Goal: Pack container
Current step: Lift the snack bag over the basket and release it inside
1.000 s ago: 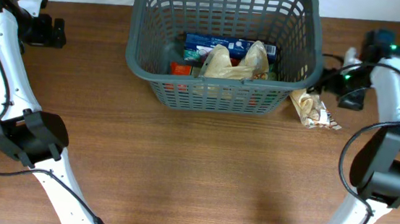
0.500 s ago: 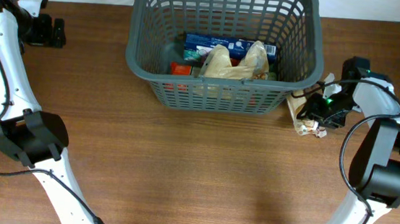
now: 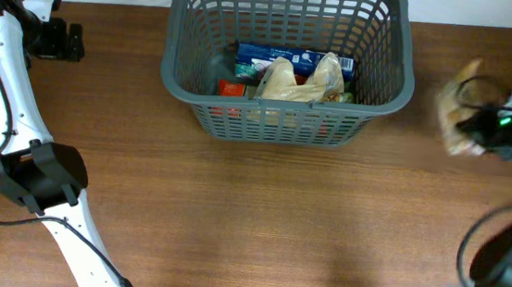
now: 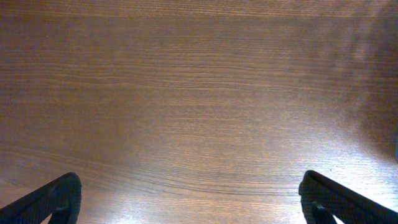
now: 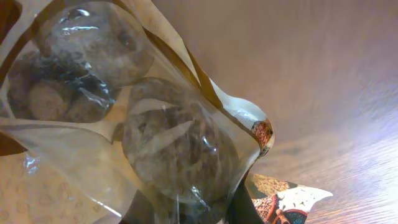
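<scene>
Container stands at the far centre of the table in the overhead view, holding a blue box and tan bags. Bare wood lies open on its near, left and right sides. Left gripper is parked at the far left edge. Right gripper, motion-blurred, is well right of the container, clenched on a tan snack packet.

Left wrist view: fingers are spread wide, released, above bare wood.

Right wrist view: the snack packet, its clear window showing round brown pieces, fills the left and lower part of the frame; the fingers are hidden.
</scene>
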Available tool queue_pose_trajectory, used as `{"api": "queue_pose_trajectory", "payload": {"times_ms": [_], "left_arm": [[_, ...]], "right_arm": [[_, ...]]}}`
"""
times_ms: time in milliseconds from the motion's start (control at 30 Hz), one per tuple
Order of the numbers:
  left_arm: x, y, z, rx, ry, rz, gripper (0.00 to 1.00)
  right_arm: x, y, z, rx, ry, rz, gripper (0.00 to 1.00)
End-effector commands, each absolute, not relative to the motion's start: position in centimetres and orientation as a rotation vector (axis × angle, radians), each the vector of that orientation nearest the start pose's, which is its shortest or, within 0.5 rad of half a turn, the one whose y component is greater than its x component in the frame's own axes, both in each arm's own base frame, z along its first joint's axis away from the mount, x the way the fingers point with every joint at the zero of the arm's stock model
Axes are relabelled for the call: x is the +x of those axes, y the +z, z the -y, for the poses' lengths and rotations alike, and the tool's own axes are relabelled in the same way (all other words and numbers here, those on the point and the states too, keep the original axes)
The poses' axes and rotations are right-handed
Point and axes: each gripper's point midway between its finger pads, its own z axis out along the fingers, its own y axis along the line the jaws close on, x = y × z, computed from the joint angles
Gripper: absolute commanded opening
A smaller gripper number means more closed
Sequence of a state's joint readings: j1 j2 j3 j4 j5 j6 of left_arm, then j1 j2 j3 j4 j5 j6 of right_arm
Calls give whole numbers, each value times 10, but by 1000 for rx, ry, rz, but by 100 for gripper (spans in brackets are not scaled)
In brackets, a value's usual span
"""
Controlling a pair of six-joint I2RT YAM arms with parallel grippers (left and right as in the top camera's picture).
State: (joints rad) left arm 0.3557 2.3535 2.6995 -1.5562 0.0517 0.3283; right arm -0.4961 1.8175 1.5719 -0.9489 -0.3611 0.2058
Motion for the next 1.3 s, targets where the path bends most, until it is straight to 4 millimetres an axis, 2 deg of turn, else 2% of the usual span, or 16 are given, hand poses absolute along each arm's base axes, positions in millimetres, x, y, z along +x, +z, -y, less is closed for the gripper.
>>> {"api": "queue_pose_trajectory", "payload": {"times_ms": [0,67,133,233,300,333,433,500,600,733,800,1033,1100,1167,1200,1267], "left_arm": [[474,210,-169,-45,95,-2781,99],[474,210,-169,-45,96,-2781,99],[474,210,-169,-45,95,-2781,99],[474,210,-169,-45,95,-2781,99],[474,210,-169,-45,96,-2781,99],[474,210,-169,-45,95,-2781,99],[474,210,-169,-45,96,-2781,99],[474,210,-169,-45,95,-2781,99],[474,210,-169,-45,95,-2781,99],[474,210,-169,-45,95,-2781,99],[474,210,-169,-45,95,-2781,99],[474,210,-169,-45,96,-2781,99],[474,210,-169,-45,96,-2781,99],[474,210,-169,-45,96,-2781,99],[474,210,-169,-45,96,-2781,99],[474,210,-169,-45,95,-2781,99]], "right_arm": [[408,278,118,602,527,-2285,4],[400,350,77,388,597,-2139,4],[391,395,34,194,650,-2034,4],[382,435,-29,-42,694,-1929,4],[383,443,-68,-154,723,-1897,4],[391,438,-92,-188,708,-1904,4],[416,405,-128,-186,619,-1988,4],[432,367,-157,-214,601,-2078,4],[452,287,-206,-293,636,-2258,4],[461,206,-237,-344,672,-2431,4],[454,184,-250,-378,723,-2488,4],[432,166,-276,-580,737,-2507,7],[430,166,-278,-589,737,-2508,42],[435,168,-273,-593,708,-2493,70],[443,172,-264,-573,673,-2482,80],[461,189,-245,-514,634,-2446,90]]}}
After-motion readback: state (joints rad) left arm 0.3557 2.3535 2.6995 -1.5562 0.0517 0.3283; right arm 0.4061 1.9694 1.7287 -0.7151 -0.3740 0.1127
